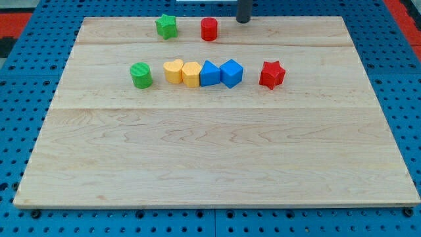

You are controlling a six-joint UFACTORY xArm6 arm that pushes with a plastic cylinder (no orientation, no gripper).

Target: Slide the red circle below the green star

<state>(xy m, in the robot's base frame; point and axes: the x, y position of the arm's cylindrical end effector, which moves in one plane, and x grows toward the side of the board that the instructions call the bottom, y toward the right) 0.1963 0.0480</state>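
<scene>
The red circle (pixel 209 29) stands near the view's top, right of the green star (pixel 166 26) and level with it. My tip (pixel 243 20) is at the board's top edge, a short way to the right of the red circle and slightly above it, not touching it.
A row of blocks crosses the upper middle of the wooden board (pixel 217 158): a green circle (pixel 141 75), a yellow heart (pixel 173 70), a yellow block (pixel 191 74), a blue block (pixel 209 73), a blue cube (pixel 231 72) and a red star (pixel 271 74).
</scene>
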